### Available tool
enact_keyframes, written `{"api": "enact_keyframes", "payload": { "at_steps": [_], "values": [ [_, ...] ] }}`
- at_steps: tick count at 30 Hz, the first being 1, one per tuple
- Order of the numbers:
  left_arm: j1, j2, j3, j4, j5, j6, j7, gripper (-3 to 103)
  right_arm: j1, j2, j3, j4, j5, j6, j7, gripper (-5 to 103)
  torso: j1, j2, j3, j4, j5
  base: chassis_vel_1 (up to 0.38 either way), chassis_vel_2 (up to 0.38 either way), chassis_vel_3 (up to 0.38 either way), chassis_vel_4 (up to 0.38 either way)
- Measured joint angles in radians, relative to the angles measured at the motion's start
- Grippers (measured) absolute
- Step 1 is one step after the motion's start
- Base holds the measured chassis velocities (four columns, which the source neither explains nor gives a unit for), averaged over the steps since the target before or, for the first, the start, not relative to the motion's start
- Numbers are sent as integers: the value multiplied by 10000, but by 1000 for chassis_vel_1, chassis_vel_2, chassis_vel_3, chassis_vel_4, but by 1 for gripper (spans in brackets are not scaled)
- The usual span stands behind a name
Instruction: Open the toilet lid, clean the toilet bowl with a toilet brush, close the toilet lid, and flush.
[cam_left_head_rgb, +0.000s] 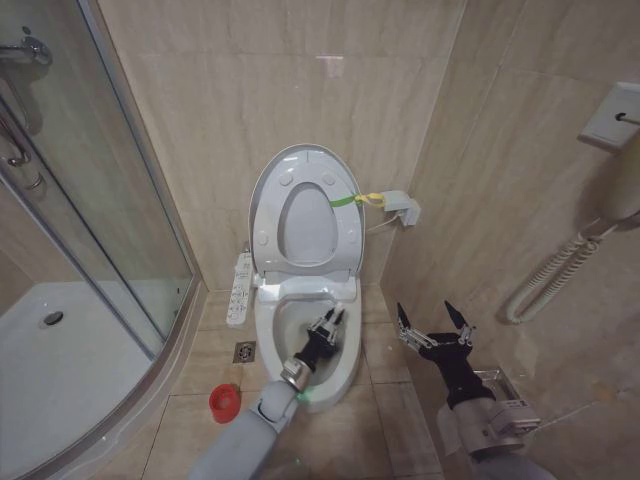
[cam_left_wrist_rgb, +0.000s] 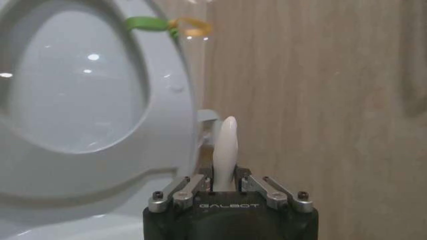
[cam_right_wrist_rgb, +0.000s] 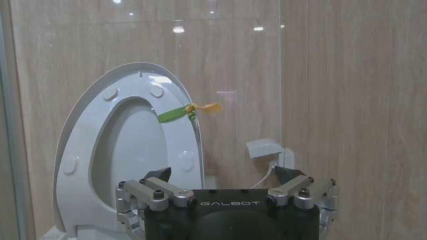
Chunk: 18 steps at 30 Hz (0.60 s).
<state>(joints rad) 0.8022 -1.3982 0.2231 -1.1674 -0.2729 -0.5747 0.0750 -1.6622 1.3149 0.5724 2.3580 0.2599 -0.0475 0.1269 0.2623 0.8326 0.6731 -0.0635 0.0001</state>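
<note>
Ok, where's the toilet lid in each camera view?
Head view: toilet lid upright against the back wall, centre.
Left wrist view: close up, just beyond the left gripper.
Right wrist view: upright, farther off beyond the right gripper.
Shared landmark: green tie on its edge.

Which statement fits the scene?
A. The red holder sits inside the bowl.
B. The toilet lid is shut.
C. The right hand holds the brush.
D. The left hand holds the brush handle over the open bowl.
D: the left hand is over the toilet bowl, shut on the white toilet brush handle, while the toilet lid stands raised and the right hand hangs open beside the toilet.
</note>
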Motion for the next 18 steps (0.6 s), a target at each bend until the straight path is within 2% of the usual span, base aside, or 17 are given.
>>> {"api": "enact_keyframes", "payload": {
  "at_steps": [3,7,18],
  "values": [
    [180,28,187,-381,74,63,-34,20,0,0,0,0,0,0,-1,100,0,0,0,0,0,0,0,0,0],
    [221,15,190,-296,132,38,-29,20,0,0,0,0,0,0,0,100,0,1,-1,-2,0,0,0,0,0],
    [-237,26,-348,1593,100,-639,214,20,0,0,0,0,0,0,-1,100,0,1,0,-2,-3,0,0,0,0]
  ]
}}
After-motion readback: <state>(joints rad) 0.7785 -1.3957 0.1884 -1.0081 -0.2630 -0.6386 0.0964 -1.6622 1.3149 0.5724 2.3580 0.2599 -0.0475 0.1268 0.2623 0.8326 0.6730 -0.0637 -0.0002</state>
